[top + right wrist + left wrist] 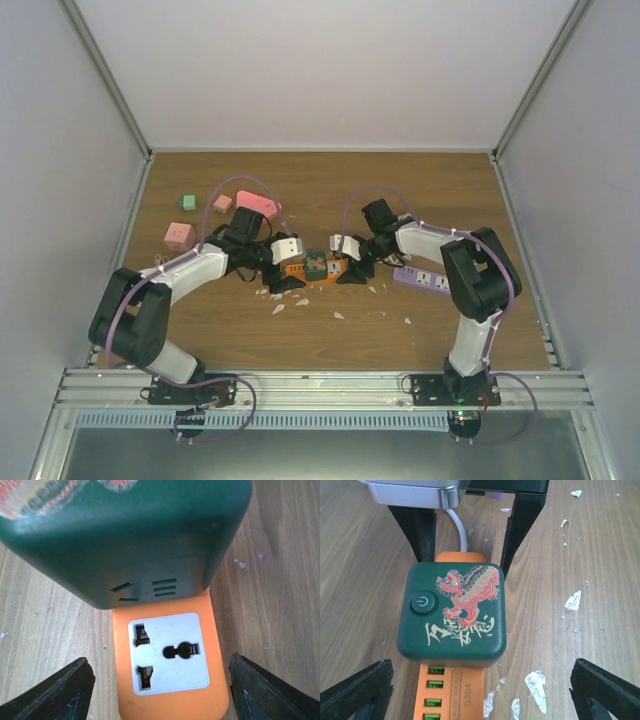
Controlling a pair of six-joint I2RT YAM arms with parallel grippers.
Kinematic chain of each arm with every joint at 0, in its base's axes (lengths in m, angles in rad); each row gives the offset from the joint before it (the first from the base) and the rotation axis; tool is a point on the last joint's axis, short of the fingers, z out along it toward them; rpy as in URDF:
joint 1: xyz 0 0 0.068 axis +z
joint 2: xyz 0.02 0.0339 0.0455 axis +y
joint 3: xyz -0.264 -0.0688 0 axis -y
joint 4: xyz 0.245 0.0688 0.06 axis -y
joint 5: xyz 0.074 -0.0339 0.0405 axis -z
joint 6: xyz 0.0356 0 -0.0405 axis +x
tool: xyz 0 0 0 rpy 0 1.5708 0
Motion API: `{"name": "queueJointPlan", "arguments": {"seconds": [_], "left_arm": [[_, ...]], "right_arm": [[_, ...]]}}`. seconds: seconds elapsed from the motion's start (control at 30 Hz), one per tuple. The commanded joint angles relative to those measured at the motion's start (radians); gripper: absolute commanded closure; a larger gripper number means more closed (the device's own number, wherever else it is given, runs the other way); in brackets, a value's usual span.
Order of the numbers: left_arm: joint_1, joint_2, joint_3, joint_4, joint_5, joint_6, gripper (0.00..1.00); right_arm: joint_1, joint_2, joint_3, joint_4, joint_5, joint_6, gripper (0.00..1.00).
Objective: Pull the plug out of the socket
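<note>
**Plug [316, 264] seated on socket [297, 268], jaws spread at both ends**

From above, the orange socket lies mid-desk [330, 340] with its long axis running left to right and the green plug on its middle, face up. The left wrist view shows the plug's red lion print [467, 597], its power button [422, 604] and the socket's green USB ports [434, 686]. The right wrist view shows a free white outlet [169, 653]. The left tool [480, 690] and right tool [157, 690] each stand wide apart, straddling one end and gripping nothing.
</note>
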Motion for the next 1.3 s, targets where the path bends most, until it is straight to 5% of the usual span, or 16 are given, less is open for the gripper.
{"name": "queueJointPlan", "arguments": {"seconds": [0.0,0.47,0.83,1.03,1.27], "left_arm": [[-0.033,0.056,0.0,0.105,-0.029,-0.001,0.05],[-0.094,0.147,0.047,0.145,-0.042,-0.005,0.15],[-0.097,0.123,0.037,0.164,-0.053,0.017,0.39],[-0.08,0.042,-0.036,0.141,-0.036,0.059,0.45],[-0.036,0.002,-0.09,0.102,0.002,0.09,0.49]], "right_arm": [[-0.001,0.027,0.003,0.002,-0.003,0.002,0.25],[0.027,0.072,0.038,-0.017,0.037,0.016,0.4],[0.081,0.072,0.067,-0.006,0.022,0.051,0.57],[0.082,0.048,0.064,0.009,-0.033,0.067,0.56],[0.084,-0.014,0.014,0.061,-0.161,0.091,0.39]]}}
